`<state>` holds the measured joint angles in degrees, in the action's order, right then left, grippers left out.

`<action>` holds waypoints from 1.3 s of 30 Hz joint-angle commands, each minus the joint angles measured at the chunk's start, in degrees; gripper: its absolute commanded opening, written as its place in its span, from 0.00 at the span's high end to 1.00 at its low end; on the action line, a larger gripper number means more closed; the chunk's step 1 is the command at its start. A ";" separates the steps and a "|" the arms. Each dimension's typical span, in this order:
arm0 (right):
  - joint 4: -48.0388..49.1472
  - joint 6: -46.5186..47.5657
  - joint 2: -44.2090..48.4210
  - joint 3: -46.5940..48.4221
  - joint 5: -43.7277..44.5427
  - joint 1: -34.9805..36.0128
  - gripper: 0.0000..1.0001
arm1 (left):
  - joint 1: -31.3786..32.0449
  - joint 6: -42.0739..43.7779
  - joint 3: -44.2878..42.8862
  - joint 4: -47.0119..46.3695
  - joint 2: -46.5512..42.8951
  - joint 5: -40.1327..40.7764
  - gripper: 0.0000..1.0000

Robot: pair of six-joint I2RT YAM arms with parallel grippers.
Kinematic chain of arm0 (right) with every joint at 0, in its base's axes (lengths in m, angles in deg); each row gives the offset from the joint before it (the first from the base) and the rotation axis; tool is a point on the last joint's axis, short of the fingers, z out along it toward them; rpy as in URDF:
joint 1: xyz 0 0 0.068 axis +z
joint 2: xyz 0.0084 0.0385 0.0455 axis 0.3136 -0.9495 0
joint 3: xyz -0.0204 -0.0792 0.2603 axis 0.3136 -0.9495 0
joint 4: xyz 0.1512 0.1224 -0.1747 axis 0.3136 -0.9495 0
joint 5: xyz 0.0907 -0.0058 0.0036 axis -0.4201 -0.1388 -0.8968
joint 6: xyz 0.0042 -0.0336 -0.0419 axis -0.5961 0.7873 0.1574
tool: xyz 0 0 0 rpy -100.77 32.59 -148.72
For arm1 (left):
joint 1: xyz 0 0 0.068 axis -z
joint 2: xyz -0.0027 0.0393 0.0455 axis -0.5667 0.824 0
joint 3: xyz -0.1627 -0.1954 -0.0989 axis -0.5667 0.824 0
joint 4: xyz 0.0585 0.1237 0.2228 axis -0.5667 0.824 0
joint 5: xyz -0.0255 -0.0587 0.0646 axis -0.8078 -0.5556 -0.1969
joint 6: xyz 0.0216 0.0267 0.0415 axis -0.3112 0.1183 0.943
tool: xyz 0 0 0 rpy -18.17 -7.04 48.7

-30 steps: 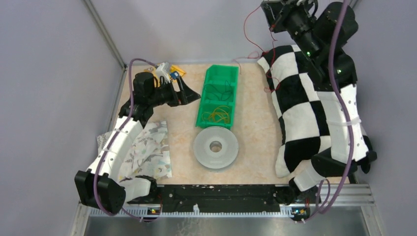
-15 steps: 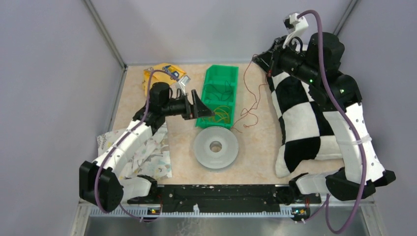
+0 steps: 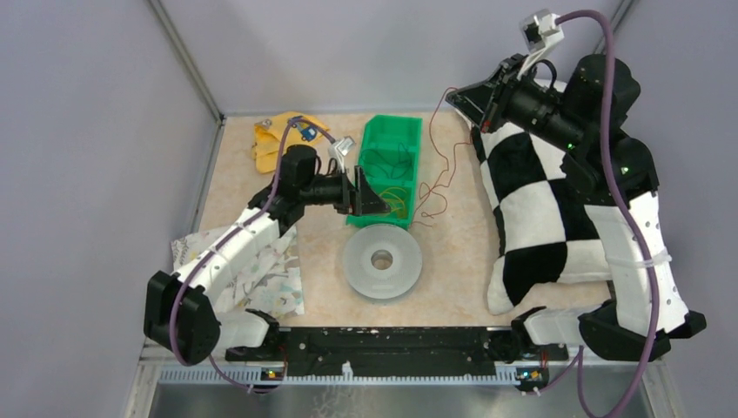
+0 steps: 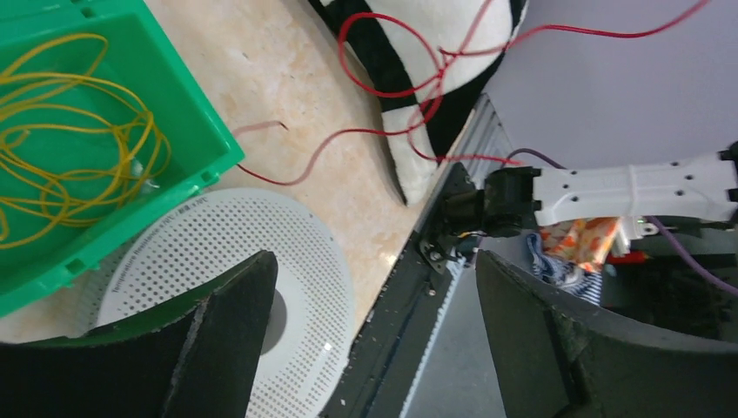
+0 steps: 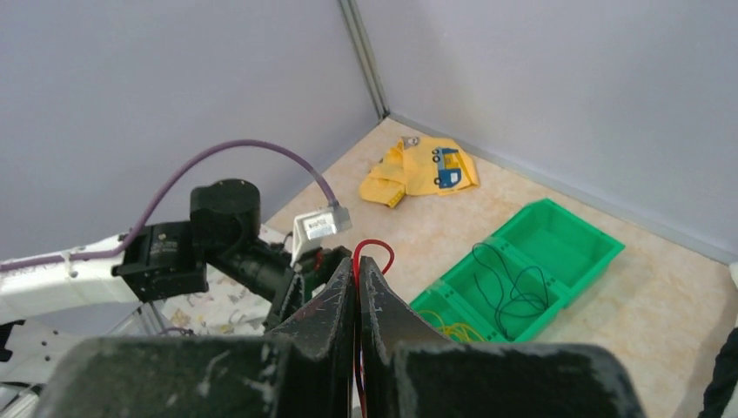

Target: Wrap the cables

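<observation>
The cable is a thin red wire [image 3: 438,178]. It hangs from my right gripper [image 3: 457,94], which is raised at the back right, and curls down onto the table beside the green bin [image 3: 366,152]. The right wrist view shows that gripper [image 5: 358,268] shut on the wire, with a small red loop [image 5: 376,247] poking past the tips. The grey round spool [image 3: 381,259] lies flat in front of the bin. My left gripper [image 3: 371,197] is open and empty over the bin's near end. In its own view [image 4: 374,300] the spool [image 4: 296,252] and the wire [image 4: 348,139] lie beyond it.
The green bin holds a yellow wire bundle [image 3: 396,198] in its near compartment and a black wire [image 3: 389,157] in the middle one. A black-and-white checkered pillow [image 3: 540,209] fills the right side. A patterned cloth [image 3: 265,266] lies front left and a yellow cloth [image 3: 277,138] back left.
My right gripper came down from high at the back, and the wire now trails onto the table. My left gripper moved right to the bin's near end.
</observation>
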<state>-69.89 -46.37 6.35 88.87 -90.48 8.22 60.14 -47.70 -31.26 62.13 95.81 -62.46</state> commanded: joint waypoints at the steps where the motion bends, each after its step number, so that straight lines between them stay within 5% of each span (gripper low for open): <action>1: 3.16 -2.28 -0.59 6.14 0.30 0.13 1.00 | 3.01 6.04 0.64 -5.24 -1.13 7.74 0.12; 10: -0.78 -4.18 -3.10 13.64 2.61 0.10 1.00 | 9.38 21.16 12.51 -25.35 -8.40 19.83 0.15; 14: -1.49 -4.50 -3.69 14.95 2.65 0.06 1.00 | 10.48 24.63 17.16 -34.33 -10.19 19.43 0.09; 22: 0.03 -5.01 -2.76 13.25 2.56 0.09 1.00 | 16.23 34.81 17.68 -37.70 -5.93 20.20 0.09; 32: -0.04 -5.85 -2.32 12.14 2.05 0.12 1.00 | 19.99 33.66 16.03 -48.36 4.49 30.74 0.06; 39: 0.43 -5.89 -0.41 9.82 2.42 0.13 1.00 | 20.09 33.23 13.38 -50.10 9.57 29.33 0.13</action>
<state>-71.29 -51.57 3.75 99.31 -88.31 8.22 79.99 -14.96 -14.52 19.16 103.76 -33.34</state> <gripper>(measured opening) 0.008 0.900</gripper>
